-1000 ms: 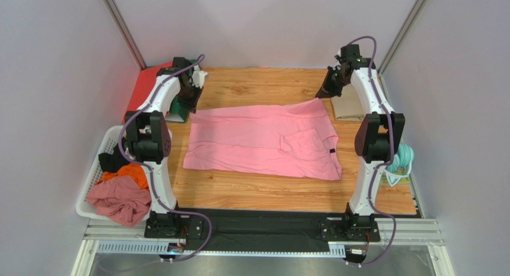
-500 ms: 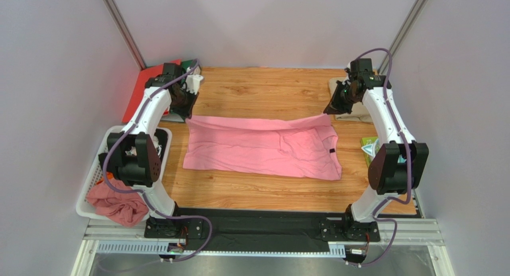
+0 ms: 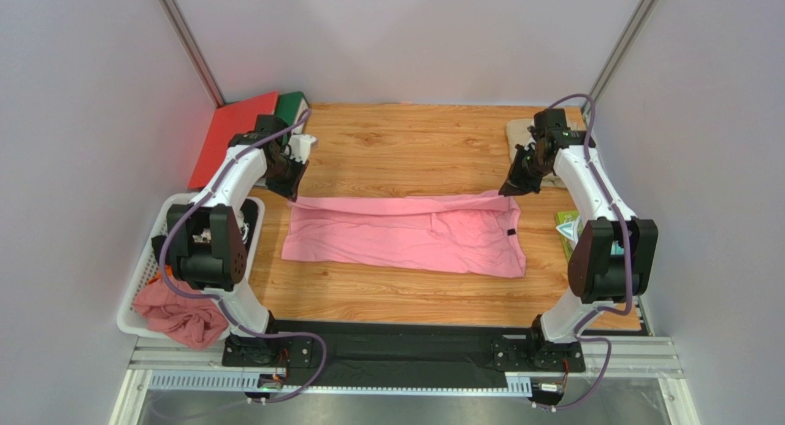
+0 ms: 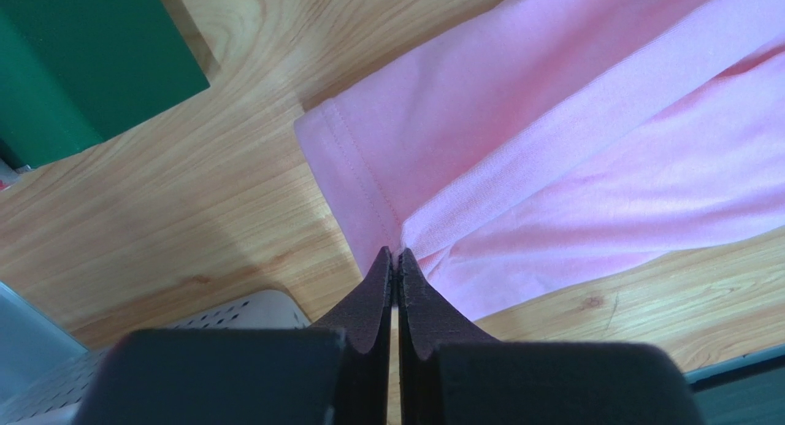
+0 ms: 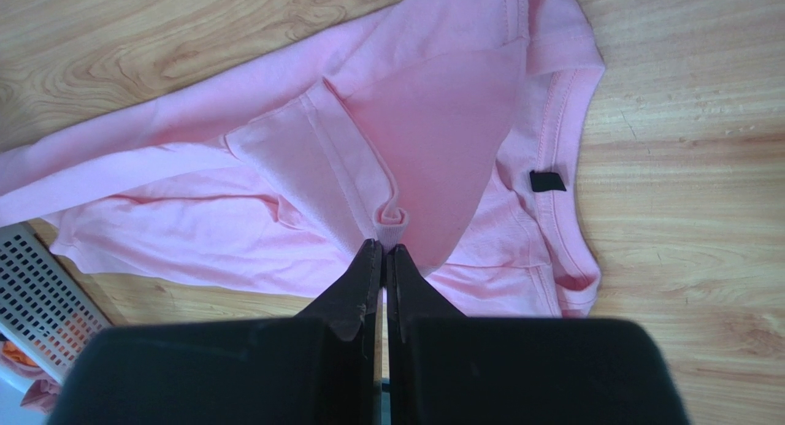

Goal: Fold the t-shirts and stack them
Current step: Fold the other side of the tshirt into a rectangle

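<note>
The light pink t-shirt (image 3: pixel 396 236) lies spread across the wooden table, its dark neck label (image 3: pixel 509 233) at the right end. My left gripper (image 3: pixel 293 188) is shut on the shirt's far left hem corner (image 4: pixel 364 181), its tips (image 4: pixel 396 252) pinching the cloth. My right gripper (image 3: pixel 509 188) is shut on the far right edge, tips (image 5: pixel 385 245) clamped on a bunched sleeve fold (image 5: pixel 392 213) beside the label (image 5: pixel 545 181). The far edge is lifted and stretched between both grippers. The khaki-beige t-shirt (image 3: pixel 553 178) lies folded at the back right, mostly behind the right arm.
Red (image 3: pixel 235 135) and green (image 3: pixel 293 101) stiff, flat-sided items lie at the back left corner. A white basket (image 3: pixel 152 259) with a dusty pink garment (image 3: pixel 180 315) stands off the table's left side. A teal-green item (image 3: pixel 567 224) sits at the right edge.
Both grippers have moved from the table's back toward the front, pulling the pink shirt's far edge over itself. The shirt now looks narrower front to back.
</note>
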Motion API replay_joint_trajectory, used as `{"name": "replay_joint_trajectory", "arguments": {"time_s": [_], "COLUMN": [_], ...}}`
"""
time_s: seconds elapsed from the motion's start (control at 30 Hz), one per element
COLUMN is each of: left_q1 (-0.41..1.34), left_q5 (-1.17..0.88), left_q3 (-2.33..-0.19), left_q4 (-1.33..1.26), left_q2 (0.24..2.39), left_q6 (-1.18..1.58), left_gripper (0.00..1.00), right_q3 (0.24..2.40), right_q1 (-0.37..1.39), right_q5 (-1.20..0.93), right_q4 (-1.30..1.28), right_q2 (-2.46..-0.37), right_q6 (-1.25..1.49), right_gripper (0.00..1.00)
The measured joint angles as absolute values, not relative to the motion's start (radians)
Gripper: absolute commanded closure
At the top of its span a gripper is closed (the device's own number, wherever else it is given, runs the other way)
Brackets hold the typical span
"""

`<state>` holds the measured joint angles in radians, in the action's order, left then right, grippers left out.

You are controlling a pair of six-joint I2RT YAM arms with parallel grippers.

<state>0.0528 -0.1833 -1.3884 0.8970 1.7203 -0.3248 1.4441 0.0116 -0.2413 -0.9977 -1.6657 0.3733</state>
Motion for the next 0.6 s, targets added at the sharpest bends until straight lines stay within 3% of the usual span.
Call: {"name": "replay_joint_trajectory", "arguments": {"time_s": [0.47, 0.53, 0.6], "left_q1": [0.053, 0.053, 0.053], "left_q5": [-0.203, -0.208, -0.212], "left_q3": [-1.359, -1.352, -1.347], "left_q4": [0.878, 0.879, 0.879], "left_q2": [1.688, 1.673, 1.662], "left_q6": [-0.329, -0.331, -0.334], "left_gripper": [0.99, 0.92, 0.77], "right_q3": [1.269, 1.232, 1.182], "right_q1": [0.023, 0.032, 0.041], "right_q5": [-0.227, -0.224, -0.221], "right_q4": [-0.990, -0.988, -0.984], "right_q2": [-1.549, -1.538, -1.538], "right_q6": [0.386, 0.395, 0.403], "right_gripper": [0.99, 0.99, 0.97]}}
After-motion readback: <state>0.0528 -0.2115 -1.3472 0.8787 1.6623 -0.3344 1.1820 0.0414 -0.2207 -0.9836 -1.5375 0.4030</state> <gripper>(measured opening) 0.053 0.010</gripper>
